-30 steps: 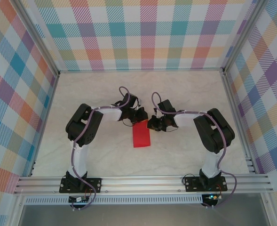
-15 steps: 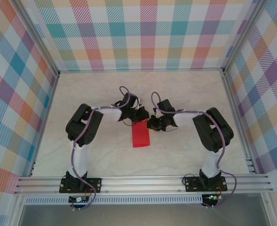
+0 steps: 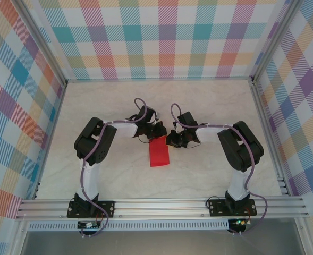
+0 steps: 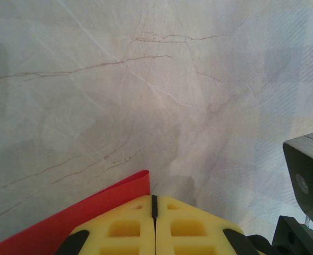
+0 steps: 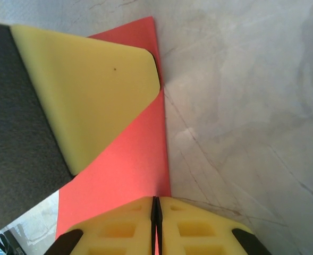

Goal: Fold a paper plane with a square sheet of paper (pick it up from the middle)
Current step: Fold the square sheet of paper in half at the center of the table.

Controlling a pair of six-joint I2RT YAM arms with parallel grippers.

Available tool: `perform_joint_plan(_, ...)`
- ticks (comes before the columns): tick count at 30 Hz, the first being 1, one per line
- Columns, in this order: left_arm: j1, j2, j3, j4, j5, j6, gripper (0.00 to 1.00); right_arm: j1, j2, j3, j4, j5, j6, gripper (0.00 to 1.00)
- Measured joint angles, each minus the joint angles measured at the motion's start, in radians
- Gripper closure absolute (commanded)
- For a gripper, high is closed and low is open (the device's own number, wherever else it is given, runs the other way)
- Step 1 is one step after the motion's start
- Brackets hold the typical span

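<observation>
The square sheet of paper (image 3: 159, 154) is bright red and folded into a narrow strip, lying lengthwise toward me at the table's middle. Both grippers meet at its far end. My left gripper (image 3: 158, 132) is shut, and the red paper (image 4: 66, 218) with its looped fold runs in at the fingertip seam from the left. My right gripper (image 3: 170, 139) is shut on the paper's edge (image 5: 140, 159), with red showing between its yellow fingers (image 5: 199, 226). In the right wrist view the left gripper's yellow finger (image 5: 92, 90) lies flat against the sheet.
The marble table (image 3: 209, 106) is ringed by plaid walls and an aluminium frame (image 3: 161, 204) at the near edge. The two arm bases (image 3: 91, 207) stand at that rail, either side of the paper.
Both grippers and the paper's far end have stayed in place. The grip and the pose look the same.
</observation>
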Motion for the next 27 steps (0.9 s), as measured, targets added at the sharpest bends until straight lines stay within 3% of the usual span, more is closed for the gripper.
perform_joint_plan(27,0.000,0.000,0.000,0.000,-0.009,0.002,0.95,0.091,-0.136,-0.145,-0.092,-0.020,-0.026,0.87)
